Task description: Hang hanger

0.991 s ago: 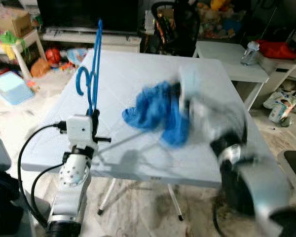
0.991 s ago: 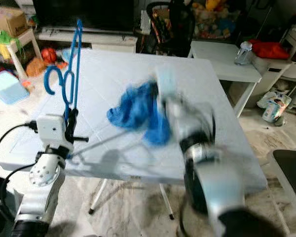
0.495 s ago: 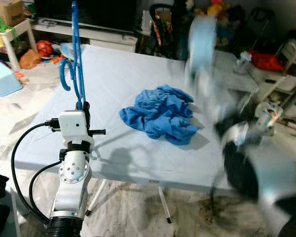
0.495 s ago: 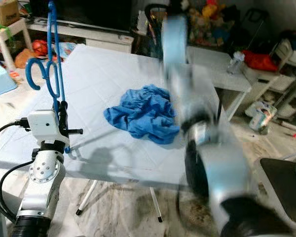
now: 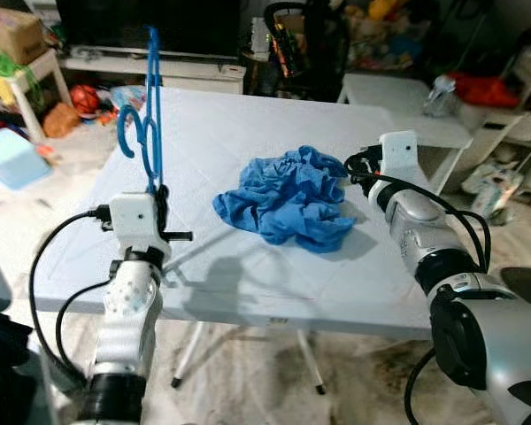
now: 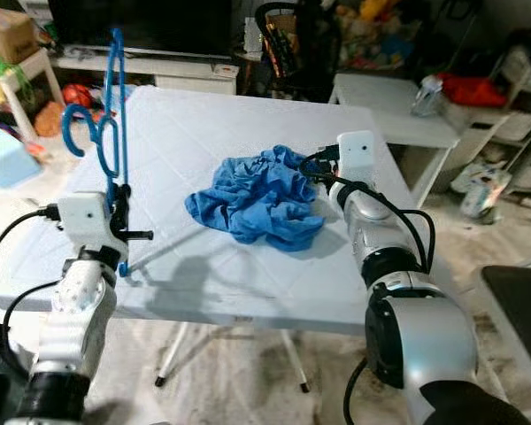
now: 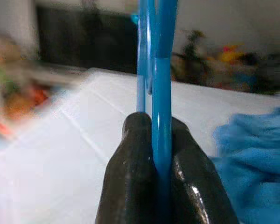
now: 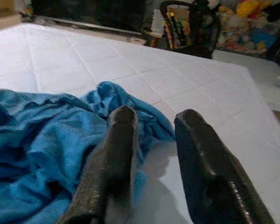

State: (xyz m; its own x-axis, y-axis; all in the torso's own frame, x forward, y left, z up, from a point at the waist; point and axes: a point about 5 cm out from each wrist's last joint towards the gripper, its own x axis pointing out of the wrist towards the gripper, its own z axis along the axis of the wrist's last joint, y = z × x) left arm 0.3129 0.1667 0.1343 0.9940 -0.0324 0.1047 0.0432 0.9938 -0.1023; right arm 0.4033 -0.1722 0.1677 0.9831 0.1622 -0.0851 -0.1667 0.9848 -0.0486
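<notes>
Left gripper [image 7: 154,154]: I see it clamped on the thin blue plastic hanger [image 5: 149,124], held upright above the table's near left edge
Right gripper [image 8: 151,140]: fingers parted, holding nothing, just beside the crumpled blue cloth [image 5: 288,197]
White folding table [image 5: 230,133]: cloth lies mid-table

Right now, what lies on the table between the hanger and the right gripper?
The crumpled blue cloth lies there, on the table, between the hanger and the right gripper. The eye views show this.
</notes>
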